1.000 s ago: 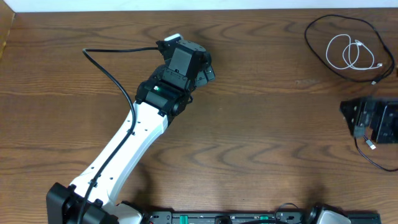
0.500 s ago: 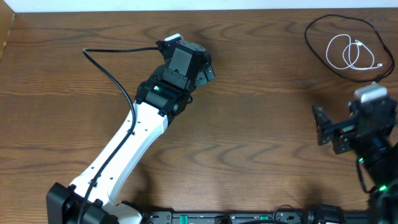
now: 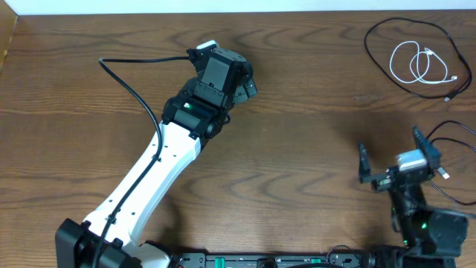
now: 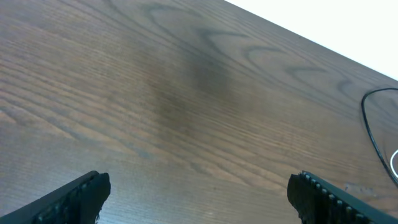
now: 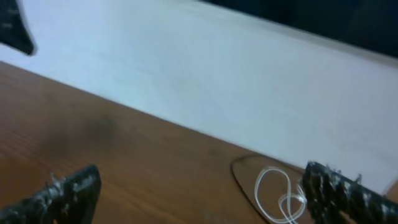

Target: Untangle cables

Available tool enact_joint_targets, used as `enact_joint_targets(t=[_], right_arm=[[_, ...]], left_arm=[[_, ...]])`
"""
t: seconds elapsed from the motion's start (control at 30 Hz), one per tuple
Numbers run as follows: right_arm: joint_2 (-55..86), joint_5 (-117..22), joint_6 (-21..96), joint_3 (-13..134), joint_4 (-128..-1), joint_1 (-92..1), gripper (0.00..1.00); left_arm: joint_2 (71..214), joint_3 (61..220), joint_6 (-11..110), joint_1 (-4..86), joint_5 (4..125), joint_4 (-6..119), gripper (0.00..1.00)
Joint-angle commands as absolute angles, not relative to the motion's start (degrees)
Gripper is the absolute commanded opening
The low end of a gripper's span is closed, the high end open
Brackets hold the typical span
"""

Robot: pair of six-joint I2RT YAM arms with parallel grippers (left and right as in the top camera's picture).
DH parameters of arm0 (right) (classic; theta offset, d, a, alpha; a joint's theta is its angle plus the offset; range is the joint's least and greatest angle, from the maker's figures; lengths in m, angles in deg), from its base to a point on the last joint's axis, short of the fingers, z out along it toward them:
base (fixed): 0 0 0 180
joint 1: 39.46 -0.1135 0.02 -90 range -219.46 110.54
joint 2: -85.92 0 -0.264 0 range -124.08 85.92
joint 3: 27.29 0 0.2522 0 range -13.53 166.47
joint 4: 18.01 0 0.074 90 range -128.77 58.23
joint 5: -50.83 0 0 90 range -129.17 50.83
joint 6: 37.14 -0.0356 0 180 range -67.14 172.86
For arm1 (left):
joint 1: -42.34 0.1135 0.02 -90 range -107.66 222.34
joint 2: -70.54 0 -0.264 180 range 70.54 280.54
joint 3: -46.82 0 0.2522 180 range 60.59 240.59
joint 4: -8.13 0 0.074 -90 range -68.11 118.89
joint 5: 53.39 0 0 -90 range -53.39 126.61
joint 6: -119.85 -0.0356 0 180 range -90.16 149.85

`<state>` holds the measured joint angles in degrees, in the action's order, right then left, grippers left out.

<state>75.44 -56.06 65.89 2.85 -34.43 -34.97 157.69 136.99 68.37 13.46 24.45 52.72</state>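
The cables lie at the table's far right. A thin white cable is coiled in loops inside a larger loop of black cable. Another black cable with a small plug trails by the right edge. My right gripper stands open near the front right, well short of the coils, with nothing between its fingers. Its wrist view shows the white cable and black cable far ahead. My left gripper is open over bare wood at the upper middle; in its wrist view only an arc of black cable and a bit of the white one show.
A thick black wire runs from the left arm across the upper left of the table. A white wall rises beyond the table's far edge. The arms' base rail lies along the front edge.
The right arm has swung from the right edge toward the front, its gripper now nearer me and further left, still open. The left arm has not moved.
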Motion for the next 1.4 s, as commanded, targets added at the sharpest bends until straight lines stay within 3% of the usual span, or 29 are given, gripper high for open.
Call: enact_joint_targets(t=[0.0, 0.4, 0.63, 1.37], right_arm=[[80.81, -55.77, 65.76, -2.52, -31.85, -36.2, 0.99], [85.64, -55.79, 65.74, -13.23, -27.83, -36.2, 0.99], [85.62, -55.73, 65.46, -13.21, -34.89, -36.13, 0.99], [85.6, -56.01, 65.13, -13.21, -34.6, -36.15, 0.99]], left_arm=[[158.09, 137.4, 67.56, 13.65, 23.9, 52.78, 0.96], [158.11, 137.4, 67.56, 13.65, 23.9, 52.78, 0.96], [158.09, 137.4, 67.56, 13.65, 23.9, 52.78, 0.96], [158.11, 137.4, 67.56, 13.65, 23.9, 52.78, 0.96]])
